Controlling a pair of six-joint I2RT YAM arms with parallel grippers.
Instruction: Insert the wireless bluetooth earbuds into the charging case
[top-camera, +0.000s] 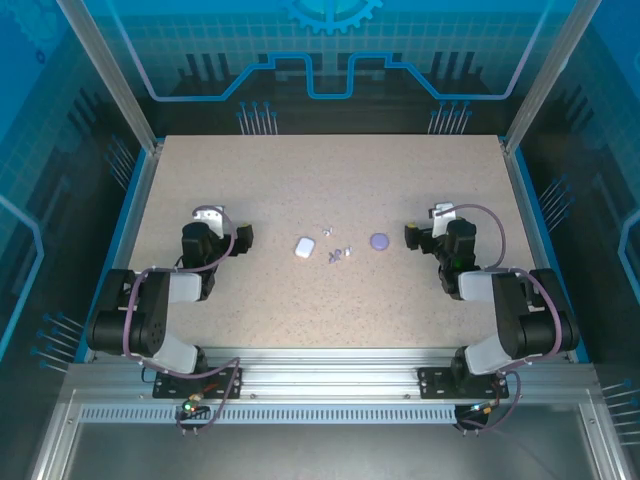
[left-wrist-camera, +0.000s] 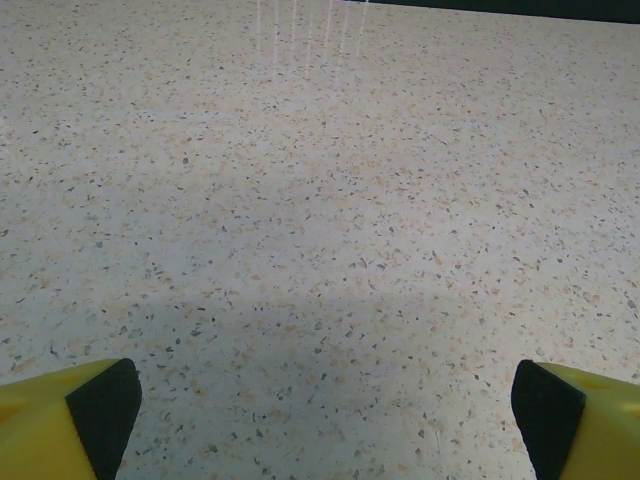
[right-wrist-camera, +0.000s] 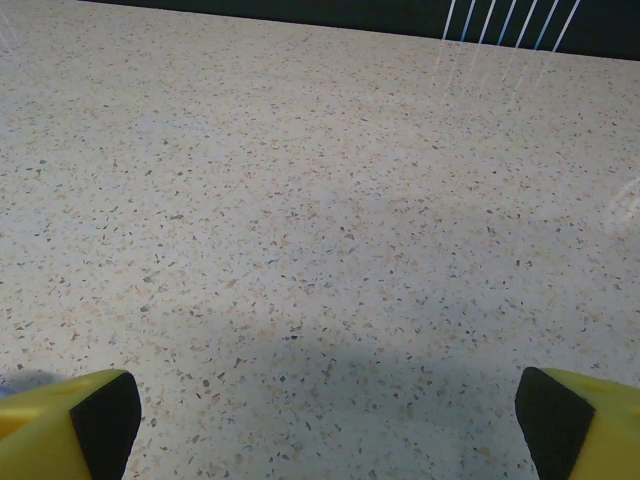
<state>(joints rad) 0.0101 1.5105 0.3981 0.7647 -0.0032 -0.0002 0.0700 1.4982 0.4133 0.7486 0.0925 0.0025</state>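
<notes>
From my station, both arms sat folded near the front rail. The left gripper (left-wrist-camera: 325, 415) stood wide open over bare speckled table (left-wrist-camera: 320, 180), holding nothing, and the right gripper (right-wrist-camera: 327, 420) likewise. Between them lay the white charging case (top-camera: 304, 246). The tiny earbuds (top-camera: 336, 253) were scattered loose just right of it, with a purple disc (top-camera: 380, 241) beyond them.

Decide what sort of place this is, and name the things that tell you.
Probably a robot lab work cell: a speckled table fenced by clear blue-patterned panels, with a left arm and a right arm bolted to a metal rail at its near edge.
</notes>
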